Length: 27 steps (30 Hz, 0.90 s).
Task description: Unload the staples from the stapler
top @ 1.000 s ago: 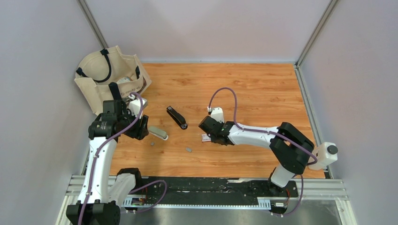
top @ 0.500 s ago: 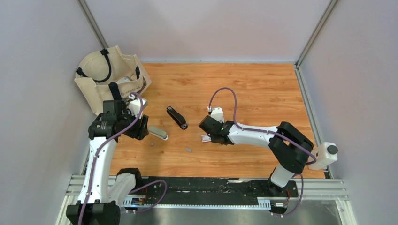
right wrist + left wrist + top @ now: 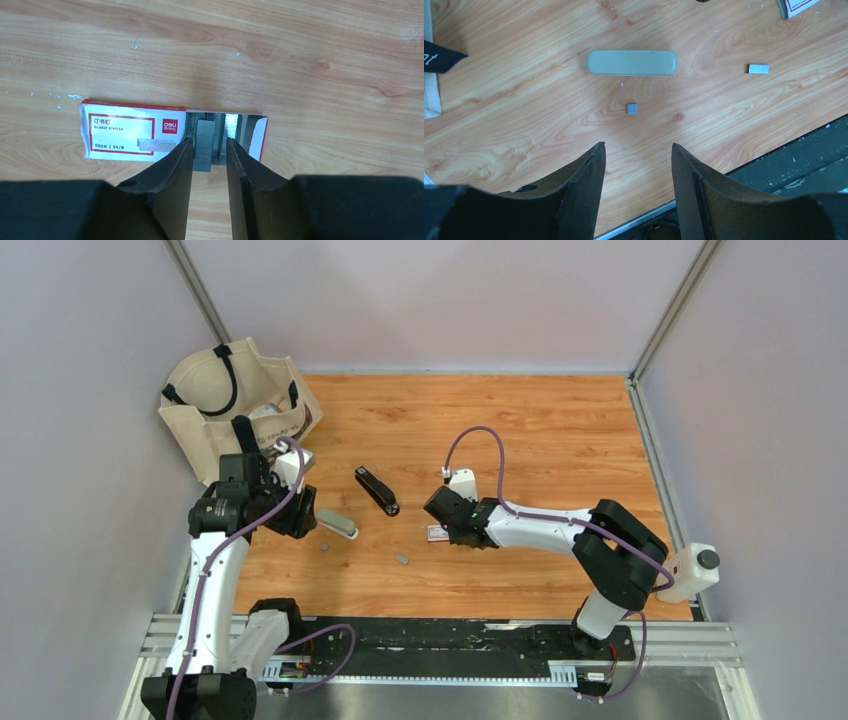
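**While walls (image 3: pixel 450 300) hem the desk (image 3: pixel 560 440) on three sides, the stapler (image 3: pixel 377 490) lies mid-surface**

Bare wood surrounds the black stapler, which lies between both arms and touches neither. Left tool (image 3: pixel 636 147) hangs released over loose staples (image 3: pixel 632 109). Right tool (image 3: pixel 209 141), jaws slightly parted, straddles a staple strip (image 3: pixel 204 150) at the box (image 3: pixel 125 132) mouth.

Bare wood (image 3: pixel 520 430) around stapler (image 3: pixel 377 490)

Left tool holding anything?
No, the left tool is open, with only bare table showing in its gap.
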### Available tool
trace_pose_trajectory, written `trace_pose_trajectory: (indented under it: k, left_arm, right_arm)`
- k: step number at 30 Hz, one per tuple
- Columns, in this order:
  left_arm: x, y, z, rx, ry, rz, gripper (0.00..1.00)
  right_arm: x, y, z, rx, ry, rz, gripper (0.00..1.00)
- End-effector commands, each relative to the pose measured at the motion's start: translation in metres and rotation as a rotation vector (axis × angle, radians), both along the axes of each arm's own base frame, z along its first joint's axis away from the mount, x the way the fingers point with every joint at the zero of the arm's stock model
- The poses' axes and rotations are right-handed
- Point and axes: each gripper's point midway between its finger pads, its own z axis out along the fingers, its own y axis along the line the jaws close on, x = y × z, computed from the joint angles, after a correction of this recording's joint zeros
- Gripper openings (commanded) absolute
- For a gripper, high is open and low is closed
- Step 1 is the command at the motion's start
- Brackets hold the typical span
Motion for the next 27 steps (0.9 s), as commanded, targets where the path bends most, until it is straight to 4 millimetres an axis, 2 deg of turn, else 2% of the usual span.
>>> trace_pose_trajectory:
  k: [1,6,7,12,13,17,27]
  left_arm:
    - [0.0,-0.003,0.002,-0.013,-0.02,-0.019,0.6]
    - [-0.001,-0.003,0.002,-0.014,-0.02,-0.024,0.6]
    - [-0.001,-0.003,0.002,-0.012,-0.018,-0.023,0.6]
    - [-0.001,-0.003,0.002,-0.014,-0.018,-0.025,0.6]
    - [-0.001,-0.004,0.002,-0.016,-0.018,-0.027,0.6]
    - [-0.001,-0.004,0.002,-0.014,-0.021,-0.026,0.6]
    - [-0.001,-0.003,0.003,-0.015,-0.022,-0.023,0.6]
  right_arm:
    - [0.011,0.014,0.019,0.075,-0.053,0.001,0.36]
    - [0.002,0.016,0.031,0.141,-0.067,0.013,0.36]
    - [0.001,0.016,0.036,0.156,-0.075,0.014,0.32]
    - [-0.007,0.013,0.035,0.167,-0.069,0.031,0.21]
    - [-0.007,0.013,0.035,0.165,-0.068,0.034,0.14]
    - [-0.01,0.012,0.028,0.152,-0.048,0.04,0.01]
    - [-0.014,0.018,0.012,0.131,0.01,0.062,0.0]
